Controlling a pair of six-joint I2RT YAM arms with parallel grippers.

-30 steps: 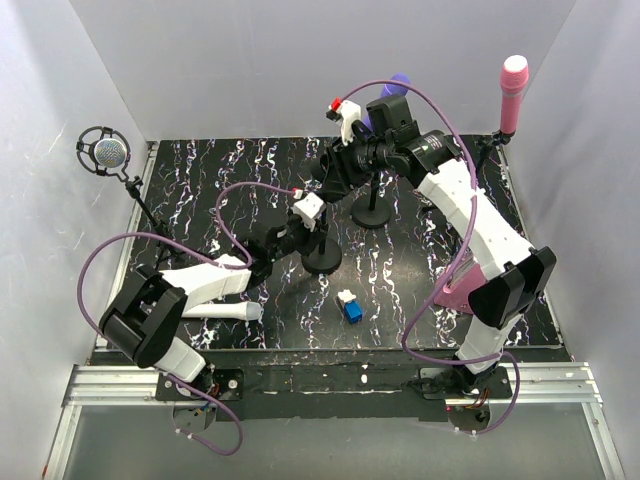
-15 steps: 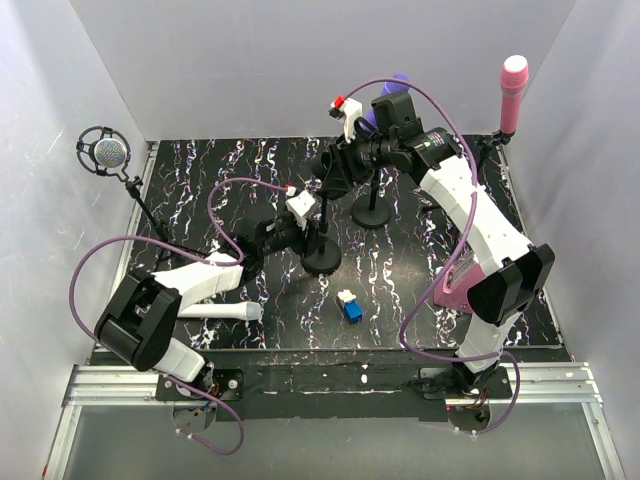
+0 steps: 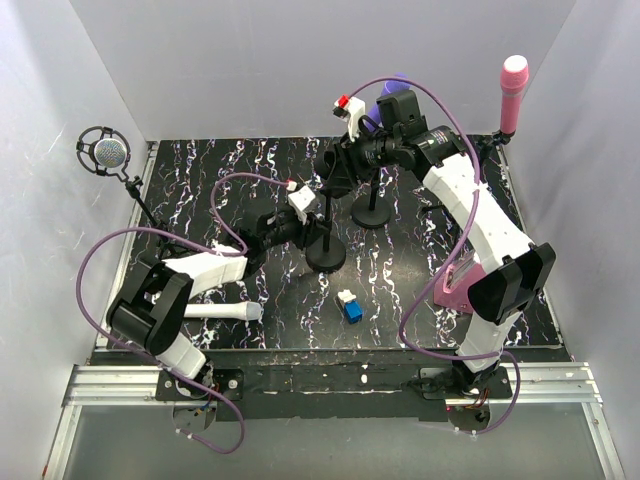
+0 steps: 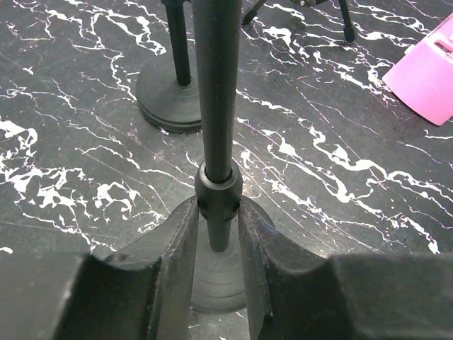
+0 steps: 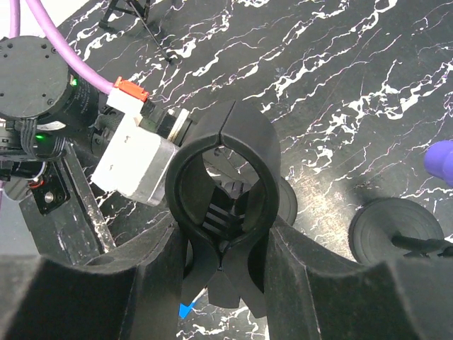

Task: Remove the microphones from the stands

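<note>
Clamping the stand pole (image 4: 216,92) low, left end effector (image 4: 218,216); right end effector (image 5: 225,255) pinching its clip (image 5: 226,122)

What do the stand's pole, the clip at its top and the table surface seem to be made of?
Pole: probably metal, satin black; soft straight sheen.
Clip: likely matte black plastic; moulded seam.
Table surface: black marble look, white veins; maybe printed.

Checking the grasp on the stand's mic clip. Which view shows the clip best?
Right wrist: the clip fills the frame, pinched between the right fingers, its ring looking empty. Top external shows it only as a small dark shape, details lost. Left wrist shows just the stand's pole; the clip is out of frame.
</note>
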